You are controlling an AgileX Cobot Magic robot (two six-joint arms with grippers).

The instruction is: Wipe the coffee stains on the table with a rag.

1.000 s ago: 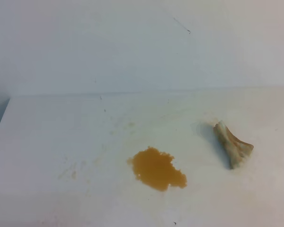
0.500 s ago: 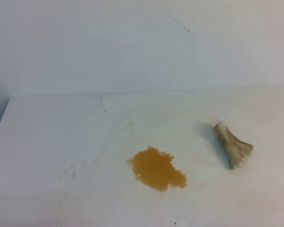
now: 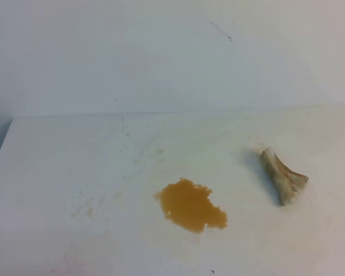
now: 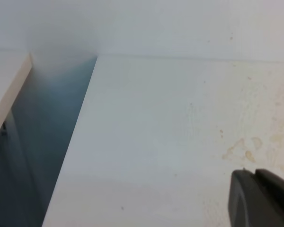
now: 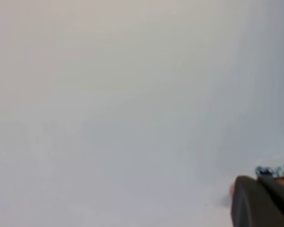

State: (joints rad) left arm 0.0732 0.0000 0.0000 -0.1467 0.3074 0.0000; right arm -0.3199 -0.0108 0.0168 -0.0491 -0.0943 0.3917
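Observation:
The coffee stains (image 3: 191,204) form an orange-brown blotch on the white table (image 3: 75,161), a little right of centre and near the front. The rag (image 3: 283,176), a wrinkled beige wad with brown marks, lies to the right of the blotch and apart from it. Neither gripper shows in the exterior high view. In the left wrist view, my left gripper (image 4: 254,173) is at the lower right with its dark fingers pressed together, over bare table (image 4: 156,142). The right gripper (image 5: 258,178) shows the same way, shut and holding nothing, before a blank pale surface.
Faint tan smudges (image 4: 236,150) mark the table near the left gripper. The table's left edge (image 4: 75,142) drops into a dark gap, with another pale board (image 4: 9,94) beyond it. A white wall (image 3: 161,57) rises behind the table.

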